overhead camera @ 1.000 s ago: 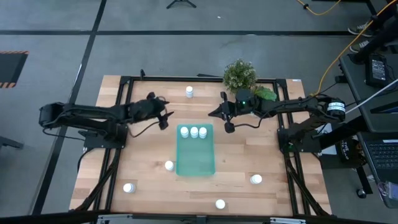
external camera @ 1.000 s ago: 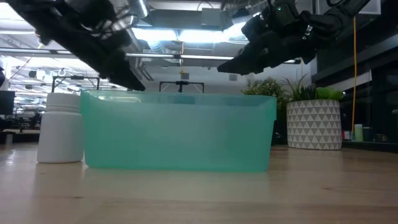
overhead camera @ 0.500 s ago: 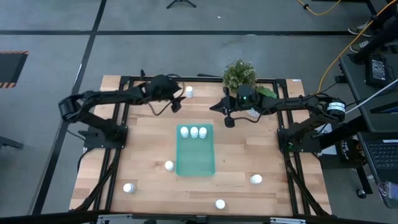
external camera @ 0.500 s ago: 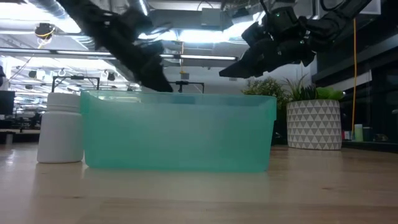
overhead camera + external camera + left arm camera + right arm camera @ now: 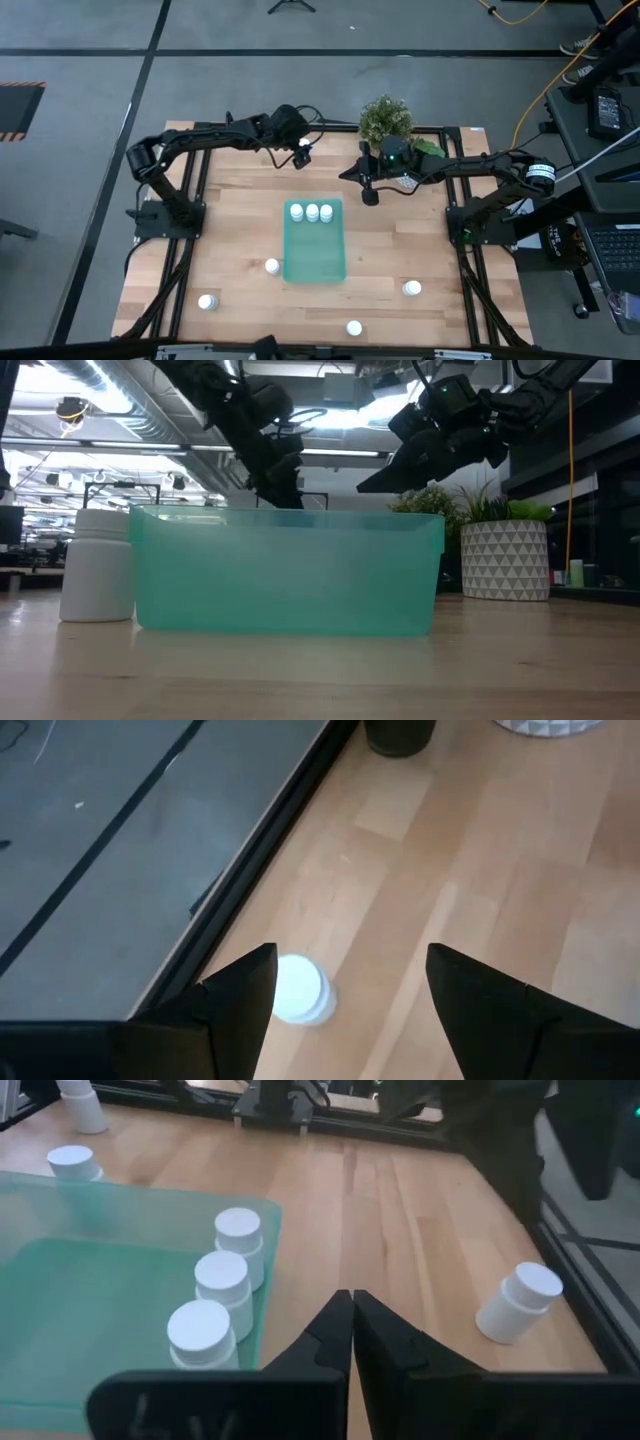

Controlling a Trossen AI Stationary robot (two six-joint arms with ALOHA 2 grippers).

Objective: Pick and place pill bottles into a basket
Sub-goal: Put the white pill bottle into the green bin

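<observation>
My left gripper (image 5: pixel 301 155) reaches to the table's far edge and is open above a white pill bottle (image 5: pixel 297 988). The bottle stands upright on the wood, below and between the fingers, close to one finger (image 5: pixel 240 995); I see no touch. My right gripper (image 5: pixel 368 192) is shut and empty, hovering just beyond the far end of the teal basket (image 5: pixel 314 250). Three bottles (image 5: pixel 312 211) stand in a row at the basket's far end and also show in the right wrist view (image 5: pixel 222 1275).
Loose bottles stand on the table near the basket's left side (image 5: pixel 272 265), at the near left (image 5: pixel 207 301), near middle (image 5: pixel 354 327) and near right (image 5: pixel 412 288). A potted plant (image 5: pixel 385 120) stands at the far edge, right of my left gripper. A black frame rail (image 5: pixel 260 870) runs along that edge.
My left gripper has swung from the table's left side toward the far edge and to the right, ending over the bottle there. My right gripper has drawn a little toward the far edge. No bottle has moved.
</observation>
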